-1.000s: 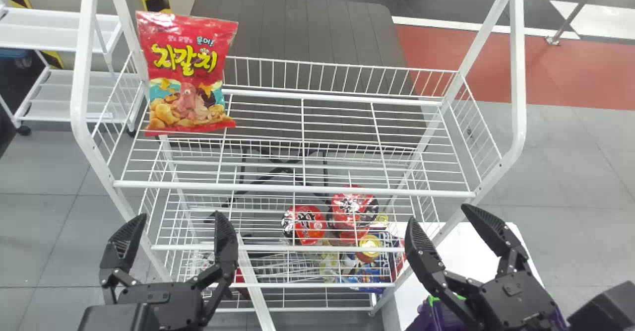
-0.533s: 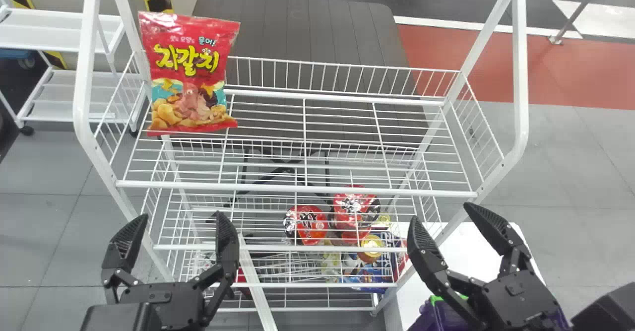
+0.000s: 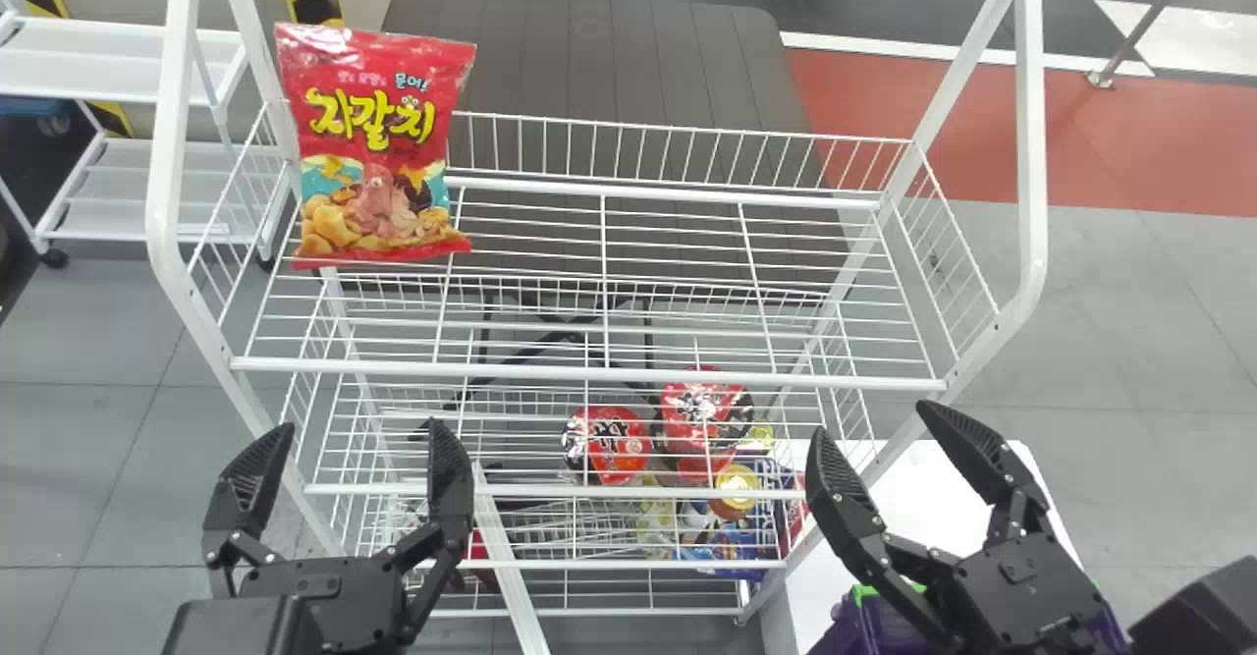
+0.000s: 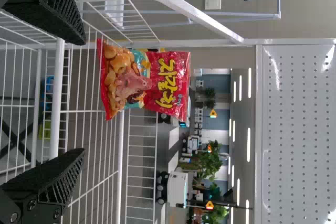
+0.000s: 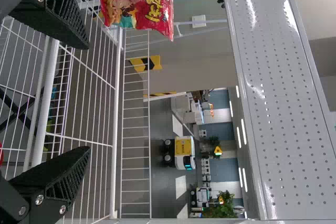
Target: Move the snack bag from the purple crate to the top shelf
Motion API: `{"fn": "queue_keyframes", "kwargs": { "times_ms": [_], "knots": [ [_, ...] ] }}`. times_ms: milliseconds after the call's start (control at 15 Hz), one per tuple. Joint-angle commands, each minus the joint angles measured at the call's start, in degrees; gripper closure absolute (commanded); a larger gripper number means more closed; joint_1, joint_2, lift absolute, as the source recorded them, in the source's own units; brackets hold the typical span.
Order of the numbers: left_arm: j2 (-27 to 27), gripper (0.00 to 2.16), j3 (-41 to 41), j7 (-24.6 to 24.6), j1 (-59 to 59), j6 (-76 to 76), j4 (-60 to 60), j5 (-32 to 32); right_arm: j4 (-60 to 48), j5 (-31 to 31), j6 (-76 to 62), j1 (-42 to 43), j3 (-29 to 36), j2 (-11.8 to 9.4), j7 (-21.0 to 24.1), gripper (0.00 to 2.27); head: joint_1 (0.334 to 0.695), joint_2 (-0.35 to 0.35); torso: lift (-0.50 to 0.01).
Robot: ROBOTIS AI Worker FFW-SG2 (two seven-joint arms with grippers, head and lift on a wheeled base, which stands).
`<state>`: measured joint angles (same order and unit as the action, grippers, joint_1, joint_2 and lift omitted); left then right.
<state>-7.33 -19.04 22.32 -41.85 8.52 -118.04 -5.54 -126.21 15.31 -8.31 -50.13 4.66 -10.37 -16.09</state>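
Figuring the snack bag (image 3: 378,144) is upright near the top shelf's (image 3: 589,374) back-left corner so rails (image 3: 687,128) prop it | my left pincer (image 3: 358,426), right pincer (image 3: 870,420): wide open, empty

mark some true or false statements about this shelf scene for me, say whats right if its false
1. A glossy red snack bag stands on the white wire top shelf. True.
2. That bag is at the right end of the shelf. False: it is at the left end.
3. The black left hand and black right hand are both open. True.
4. The left hand is gripping the bag. False: the bag stands free of both hands.
5. Round red packages sit below the top shelf. True.
6. The bag lies in the purple crate. False: it is on the top shelf.
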Motion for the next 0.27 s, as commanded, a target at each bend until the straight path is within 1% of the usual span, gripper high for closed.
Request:
{"fn": "queue_keyframes", "kwargs": {
  "times_ms": [0,200],
  "knots": [
    [0.04,0.09,-0.03,0.00,0.19,-0.04,0.09,-0.26,0.17,0.07,0.01,0.12,0.00,0.09,0.00,0.14,0.695,-0.128,0.004],
    [0.04,0.09,-0.12,0.18,0.19,-0.22,0.09,-0.26,0.79,0.25,-0.51,0.38,0.00,0.00,0.00,0.14,0.695,-0.130,0.004]
  ]
}}
